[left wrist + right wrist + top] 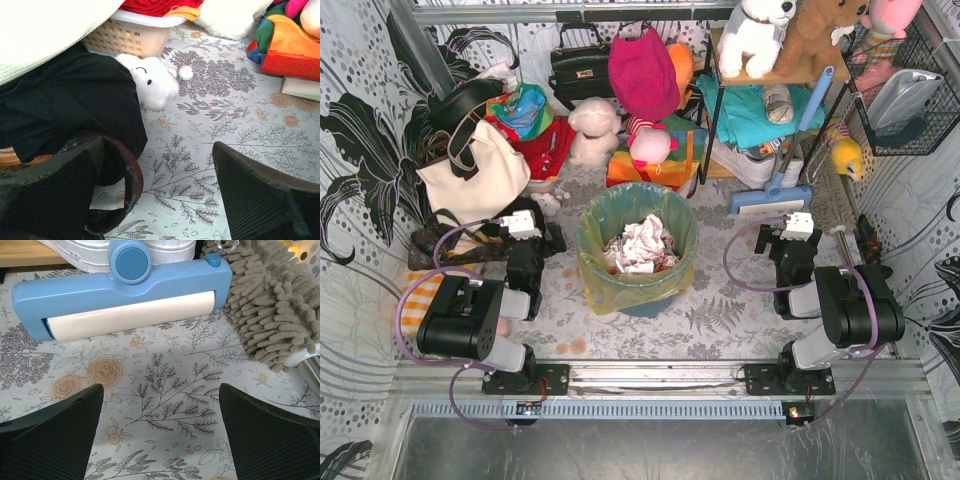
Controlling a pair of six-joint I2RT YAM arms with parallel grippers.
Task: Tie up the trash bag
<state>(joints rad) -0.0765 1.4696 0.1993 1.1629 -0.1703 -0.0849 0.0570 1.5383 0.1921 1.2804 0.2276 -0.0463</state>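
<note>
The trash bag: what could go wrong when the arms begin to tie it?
The trash bag is folded over the bucket rim, so pulling its edge up may drag or tip the bucket.
The left gripper, open, sits beside a dark strap loop and might snag it when moving.
The crumpled paper lies near the top and could spill.

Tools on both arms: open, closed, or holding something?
Left tool: open, holding nothing.
Right tool: open, holding nothing.

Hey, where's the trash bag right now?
Top view, centre of the table: the trash bag lines the teal bucket, mouth open, between the left gripper and right gripper.
</note>
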